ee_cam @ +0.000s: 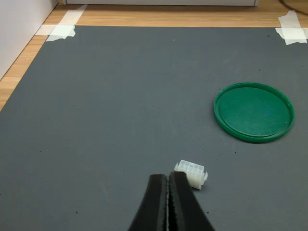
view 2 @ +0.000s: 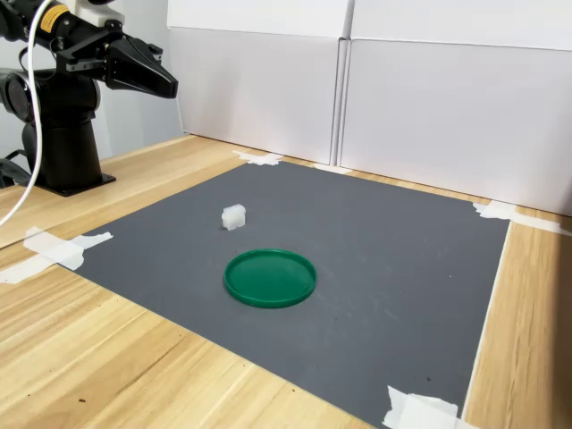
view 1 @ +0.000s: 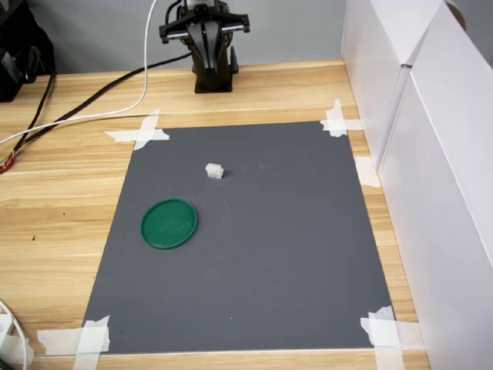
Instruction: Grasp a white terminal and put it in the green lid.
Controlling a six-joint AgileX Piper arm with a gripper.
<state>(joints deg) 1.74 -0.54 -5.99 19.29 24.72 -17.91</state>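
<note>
A: One small white, slightly translucent plastic terminal block lies by itself on the dark grey mat, toward the mat's far edge in the first exterior view. Nothing touches it.

B: And the flat round dark-green plastic lid?

A: On the same mat, near the terminal but clearly apart from it, nearer the camera and to the first exterior view's left. In the second exterior view the lid sits in front of the terminal. It looks empty.

B: Where's the black gripper?

A: High up by the arm's black base, off the mat, well apart from both things. In the wrist view its two dark fingers are pressed together with no gap, and they hold nothing.

B: So which step is this?

A: I'd judge it the very start: the approach hasn't closed in and no grasp has been made. The terminal shows just beyond the fingertips in the wrist view, but that's only the camera's line of sight.

B: What does the next move need?

A: The jaws must part first, then the arm must reach out and down over the terminal, straddling it squarely. The piece is small, so a slightly off line could nudge it away.
</note>
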